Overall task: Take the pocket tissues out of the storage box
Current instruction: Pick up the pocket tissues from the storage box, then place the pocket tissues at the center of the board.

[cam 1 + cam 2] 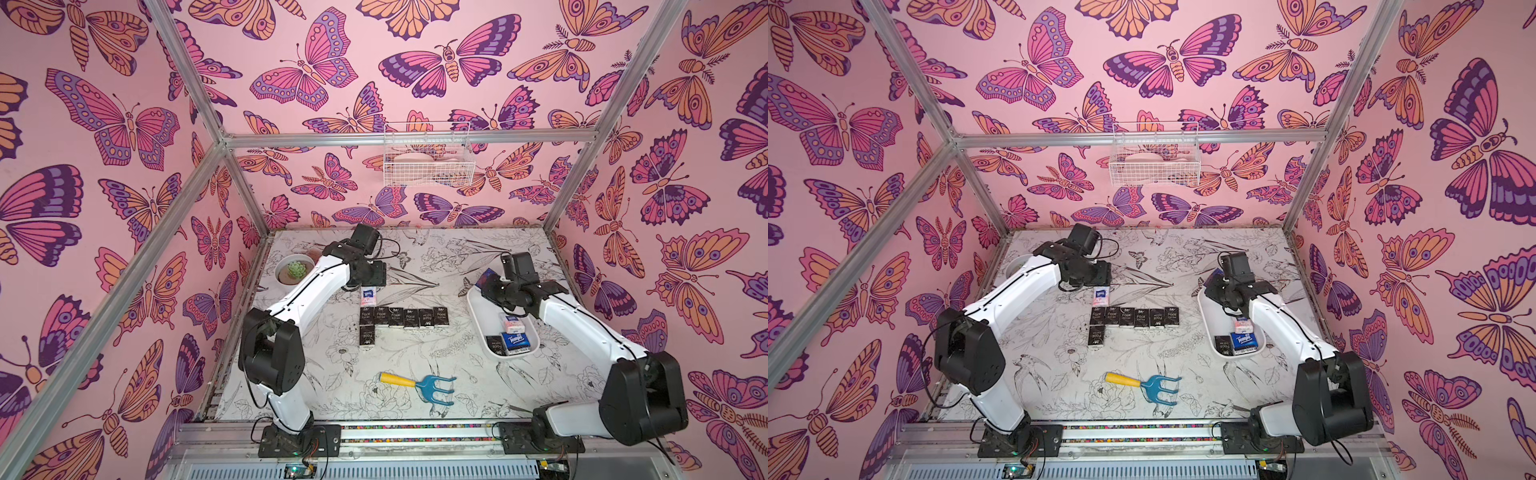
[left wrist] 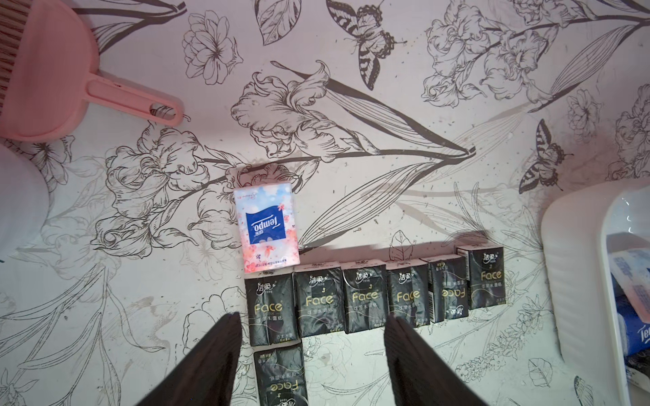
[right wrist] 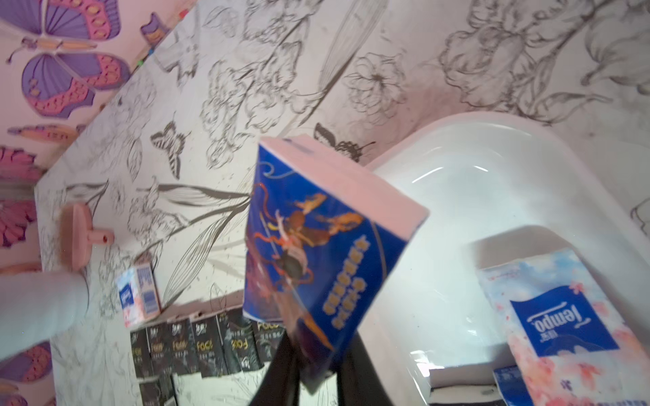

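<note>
- the blue pocket tissue packet (image 3: 316,246) with a flying figure printed on it is up in the air. the right gripper (image 3: 313,369) has its jaws narrowed onto the packet's lower end.
- the grip sits at one short end. most of the packet sticks out beyond the fingers and tilts over.
- in a top view the packet (image 1: 486,276) hangs over the far end of the storage box (image 1: 478,328), near the rim and clear of the floor of the box.
- it looks light and soft: folded paper in slick film. it should squash under pressure, and held by one end it may pivot or slide.
- a hold across the two broad faces nearer the middle would likely be steadier.
- other packets lie in the box: a floral tempo packet (image 3: 562,316), a blue tempo packet (image 1: 515,343) and a black one (image 1: 494,345) at the near end.
- the left gripper (image 2: 311,318) hovers with its jaws moderately apart and nothing between them.
- under that gap lies the end of the row of black face packets (image 2: 365,302) on the table (image 1: 415,361).
- a second floral tempo packet (image 2: 267,228) lies just beyond the row, touching or nearly touching it, well ahead of the fingertips.
</note>
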